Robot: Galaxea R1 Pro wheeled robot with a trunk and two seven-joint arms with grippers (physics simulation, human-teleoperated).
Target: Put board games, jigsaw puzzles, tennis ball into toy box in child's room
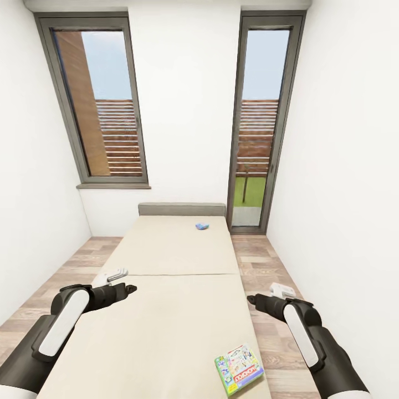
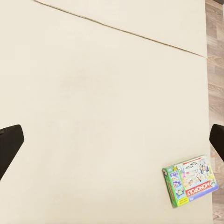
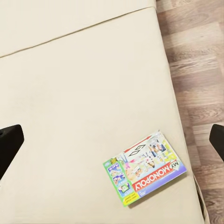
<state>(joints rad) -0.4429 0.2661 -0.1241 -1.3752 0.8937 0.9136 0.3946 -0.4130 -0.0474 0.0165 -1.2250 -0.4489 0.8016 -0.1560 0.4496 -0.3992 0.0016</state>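
Nearest, one Monopoly box (image 1: 239,369) lies flat at the bed's (image 1: 166,310) near right corner, close to its edge above bare wood floor (image 1: 260,260). One small blue game (image 1: 201,226) sits far off by the headboard (image 1: 182,209). Wide cream mattress lies open between. Left gripper (image 1: 128,288) and right gripper (image 1: 252,300) hover spread wide, holding nothing.

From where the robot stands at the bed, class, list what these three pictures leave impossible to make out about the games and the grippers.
- Small blue game: far up the bed in the head view, too small to read its print or shape.
- Monopoly box: underside hidden against the mattress.
- Left gripper and right gripper: in the wrist views only dark finger ends at the side edges show.
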